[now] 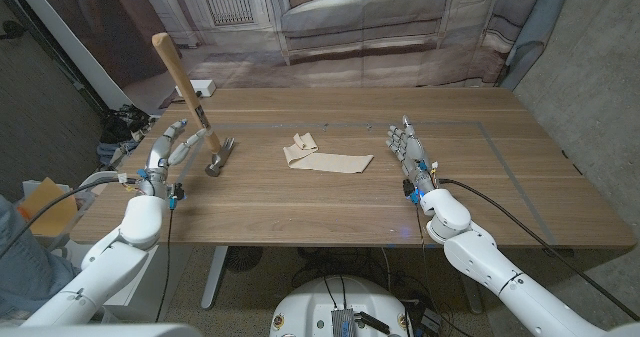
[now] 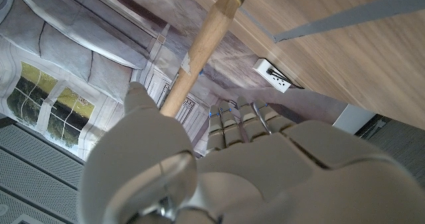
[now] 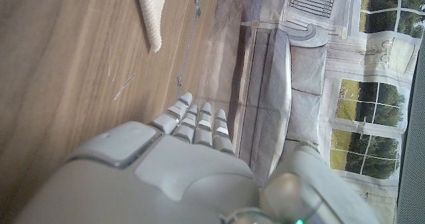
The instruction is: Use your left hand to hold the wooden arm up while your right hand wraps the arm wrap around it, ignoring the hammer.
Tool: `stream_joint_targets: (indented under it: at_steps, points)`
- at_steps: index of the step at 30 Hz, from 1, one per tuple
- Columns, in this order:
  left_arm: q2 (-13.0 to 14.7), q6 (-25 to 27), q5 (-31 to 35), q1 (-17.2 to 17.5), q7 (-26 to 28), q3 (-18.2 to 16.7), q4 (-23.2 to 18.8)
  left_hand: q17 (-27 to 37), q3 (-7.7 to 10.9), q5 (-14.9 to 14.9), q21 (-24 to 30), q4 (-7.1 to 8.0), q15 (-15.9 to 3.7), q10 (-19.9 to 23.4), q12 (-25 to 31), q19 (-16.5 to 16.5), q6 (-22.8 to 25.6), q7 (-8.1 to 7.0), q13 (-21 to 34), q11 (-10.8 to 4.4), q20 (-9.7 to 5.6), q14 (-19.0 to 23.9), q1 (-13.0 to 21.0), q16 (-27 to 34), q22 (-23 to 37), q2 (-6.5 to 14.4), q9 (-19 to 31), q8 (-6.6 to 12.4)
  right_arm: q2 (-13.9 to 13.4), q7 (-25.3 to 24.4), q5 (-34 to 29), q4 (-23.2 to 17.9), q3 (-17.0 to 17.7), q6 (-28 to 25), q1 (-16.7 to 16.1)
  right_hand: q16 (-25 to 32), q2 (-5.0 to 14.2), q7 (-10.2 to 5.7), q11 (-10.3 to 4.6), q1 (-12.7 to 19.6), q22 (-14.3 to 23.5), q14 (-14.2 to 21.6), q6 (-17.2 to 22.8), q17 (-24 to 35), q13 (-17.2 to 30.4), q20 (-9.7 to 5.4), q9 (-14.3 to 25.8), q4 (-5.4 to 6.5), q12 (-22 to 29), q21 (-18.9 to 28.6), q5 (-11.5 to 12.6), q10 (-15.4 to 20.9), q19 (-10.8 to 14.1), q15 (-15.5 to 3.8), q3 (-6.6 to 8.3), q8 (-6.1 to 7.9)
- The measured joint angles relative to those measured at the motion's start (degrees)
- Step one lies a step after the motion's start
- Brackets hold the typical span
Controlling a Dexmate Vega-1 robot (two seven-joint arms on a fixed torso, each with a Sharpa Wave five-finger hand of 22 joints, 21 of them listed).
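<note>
Beige arm wrap (image 1: 325, 158), unlabelled.

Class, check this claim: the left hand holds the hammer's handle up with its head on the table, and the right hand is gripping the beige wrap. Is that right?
Not quite. In the head view the right hand is open and holds nothing; the wrap lies on the table apart from it. The left hand does not hold the hammer either.
</note>
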Motion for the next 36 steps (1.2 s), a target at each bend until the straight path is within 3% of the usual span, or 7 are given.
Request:
stream_joint_targets:
  at_steps: [24,36]
  points:
    - [-0.8,-3.5,-0.4,-10.6,1.4,9.4,9.9,0.3,0.71,0.0,0.6,-0.71,-0.01,3.7,0.2,3.0,4.1,-0.81,0.3,-0.82,-0.11,3.3,2.3,0.4,0.2,0.8,0.0,0.22,-0.2,-1.1,-0.1,-1.1,0.2,-1.3,-0.6,0.0,0.00,-0.31,0.00,0.0,0.0,0.2,0.3,0.0,0.0,0.43,0.0,0.00,0.0,0.0,0.0,0.0,0.4,-0.24,0.00,0.00]
    - [-1.8,-4.9,-1.2,-13.9,1.8,12.3,12.9,0.3,1.13,0.0,1.5,-1.12,-0.09,7.3,0.6,5.8,8.1,-1.47,0.3,-1.73,1.71,6.3,3.8,0.7,0.2,1.1,0.0,1.10,-0.3,-1.2,0.1,-1.3,0.3,-1.5,-0.8,0.0,0.23,-0.31,-0.30,0.2,0.0,0.3,0.3,0.0,0.0,0.11,0.0,-0.24,0.0,0.0,0.0,0.3,0.7,-0.34,-0.24,0.00]
